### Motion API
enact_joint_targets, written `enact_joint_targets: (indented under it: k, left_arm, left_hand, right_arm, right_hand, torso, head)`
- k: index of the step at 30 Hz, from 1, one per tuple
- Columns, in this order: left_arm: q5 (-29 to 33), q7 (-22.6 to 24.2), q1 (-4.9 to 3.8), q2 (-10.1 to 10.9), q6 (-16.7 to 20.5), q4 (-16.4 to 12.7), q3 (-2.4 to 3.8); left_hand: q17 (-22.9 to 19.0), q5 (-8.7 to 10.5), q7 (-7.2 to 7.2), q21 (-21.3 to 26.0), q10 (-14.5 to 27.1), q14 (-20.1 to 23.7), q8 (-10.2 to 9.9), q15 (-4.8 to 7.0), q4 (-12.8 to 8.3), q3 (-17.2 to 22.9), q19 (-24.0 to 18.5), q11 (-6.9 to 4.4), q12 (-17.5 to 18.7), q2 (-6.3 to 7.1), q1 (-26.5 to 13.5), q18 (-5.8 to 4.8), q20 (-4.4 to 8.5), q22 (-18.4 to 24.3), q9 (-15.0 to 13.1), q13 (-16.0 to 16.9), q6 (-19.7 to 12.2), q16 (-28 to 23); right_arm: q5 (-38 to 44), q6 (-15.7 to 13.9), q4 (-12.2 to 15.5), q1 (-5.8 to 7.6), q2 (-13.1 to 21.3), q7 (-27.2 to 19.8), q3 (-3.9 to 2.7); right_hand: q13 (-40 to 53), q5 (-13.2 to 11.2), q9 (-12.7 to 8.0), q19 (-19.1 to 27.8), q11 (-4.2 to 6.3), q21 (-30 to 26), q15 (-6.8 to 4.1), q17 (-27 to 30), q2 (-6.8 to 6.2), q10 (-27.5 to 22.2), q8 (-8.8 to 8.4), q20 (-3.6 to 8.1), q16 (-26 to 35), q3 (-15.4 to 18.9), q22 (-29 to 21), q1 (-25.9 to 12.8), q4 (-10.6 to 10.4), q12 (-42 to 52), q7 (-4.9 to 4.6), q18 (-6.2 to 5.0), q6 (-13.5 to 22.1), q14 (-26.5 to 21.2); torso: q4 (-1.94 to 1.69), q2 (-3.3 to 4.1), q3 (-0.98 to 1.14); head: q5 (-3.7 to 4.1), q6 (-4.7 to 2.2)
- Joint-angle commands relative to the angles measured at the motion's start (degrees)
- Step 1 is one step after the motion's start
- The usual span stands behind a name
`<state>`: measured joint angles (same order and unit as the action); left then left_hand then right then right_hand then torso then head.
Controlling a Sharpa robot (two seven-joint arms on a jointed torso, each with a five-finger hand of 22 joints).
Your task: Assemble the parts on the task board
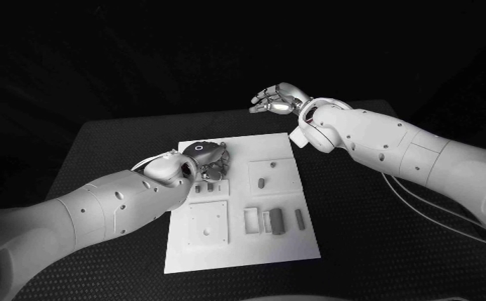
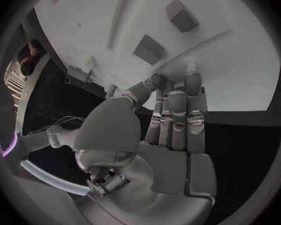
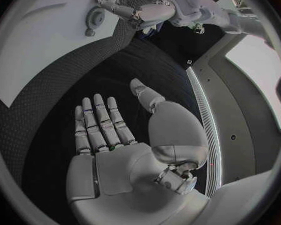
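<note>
Task judged at an early stage. The task board [image 1: 279, 238] lies mid-table; several grey parts [image 1: 272, 220] are seen loose near its front edge. The left hand [image 1: 208, 164] is lowered onto the board's far-left area, fingers together; any grasp cannot be told. The right hand [image 1: 275, 99] is held spread, empty, beyond the board.

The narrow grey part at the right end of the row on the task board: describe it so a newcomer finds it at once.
Start at the white task board in the middle of the black table. In its near half, a short row of grey parts lies flat. The one wanted is the slimmest, lying alone at the end towards the robot's right.
</note>
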<state>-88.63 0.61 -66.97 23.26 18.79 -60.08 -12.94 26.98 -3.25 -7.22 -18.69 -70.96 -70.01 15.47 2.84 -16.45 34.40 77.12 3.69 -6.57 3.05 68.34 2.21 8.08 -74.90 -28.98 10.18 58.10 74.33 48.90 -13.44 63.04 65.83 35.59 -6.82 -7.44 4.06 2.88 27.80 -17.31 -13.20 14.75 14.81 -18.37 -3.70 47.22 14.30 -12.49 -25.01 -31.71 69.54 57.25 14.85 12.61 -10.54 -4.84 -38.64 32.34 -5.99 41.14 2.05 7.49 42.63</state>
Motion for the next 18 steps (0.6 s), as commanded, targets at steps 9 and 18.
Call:
enact_joint_targets:
  k: [9, 18]
  left_arm:
    - [0.82, 0.76, 0.42, 1.97, 1.21, -2.07, 1.37]
    - [2.21, 1.12, 0.41, 3.89, 2.41, -4.41, 4.21]
  left_hand:
    - [-0.08, -0.40, -0.12, -0.26, -0.58, -0.57, 0.31, -0.04, -0.09, 0.54, 0.19, 0.01, 0.11, -0.51, -0.01, 4.39, 0.09, -1.27, -0.04, 0.07, 0.40, 0.06]
    - [-0.08, -0.40, -0.11, -0.22, -0.61, -0.61, 0.32, -0.03, -0.09, 0.70, 0.15, 0.00, 0.22, -0.47, 0.04, 4.35, 0.12, -1.24, -0.03, 0.05, 0.41, 0.05]
  right_arm:
    - [0.05, 0.37, 0.12, -0.01, 0.05, -0.61, -0.02]
    - [0.05, 0.42, 0.21, -0.01, 0.13, -0.60, -0.02]
  right_hand:
    - [-0.09, -0.12, -0.09, -0.21, 0.02, -0.35, 0.20, 0.08, 0.20, 0.46, 0.22, -0.07, 0.33, -0.05, 0.10, -0.39, -0.36, -0.22, -3.73, 0.71, 0.51, 0.33]
    - [-0.09, -0.12, -0.10, -0.22, 0.02, -0.38, 0.20, 0.09, 0.20, 0.47, 0.23, -0.07, 0.33, -0.05, 0.12, -0.39, -0.36, -0.25, -3.73, 0.70, 0.52, 0.33]
  torso:
    - [-0.14, -0.07, -0.10]
    - [-0.15, -0.10, -0.10]
  head:
    - [-0.10, -0.16]
    - [-0.36, -0.32]
